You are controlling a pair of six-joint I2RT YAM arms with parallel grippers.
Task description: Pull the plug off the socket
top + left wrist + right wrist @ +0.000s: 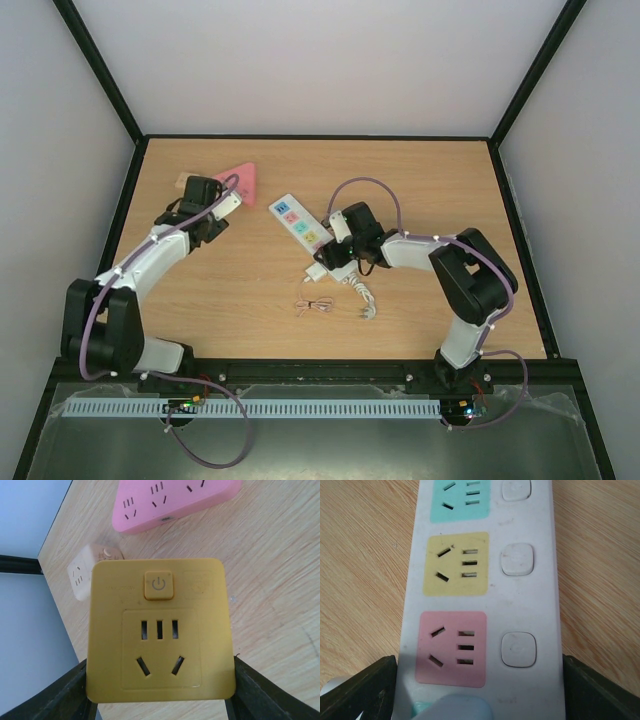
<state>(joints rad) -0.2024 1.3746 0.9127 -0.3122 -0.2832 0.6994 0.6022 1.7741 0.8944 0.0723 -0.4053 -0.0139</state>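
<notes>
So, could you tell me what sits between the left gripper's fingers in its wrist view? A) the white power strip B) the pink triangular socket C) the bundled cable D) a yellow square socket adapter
D: the yellow square socket adapter, with its power button, fills the gap between the fingers of the left gripper; the pink triangular socket lies beyond it.

The white socket [296, 220] lies in the middle of the tabletop [440, 170], and the right fingers [362, 690] sit tight against both its long sides. A yellow socket adapter [160, 630] fills the gap between the left fingers [55, 700]. A cream cube socket [175, 500] stands just past it. The far right is bare wood.
</notes>
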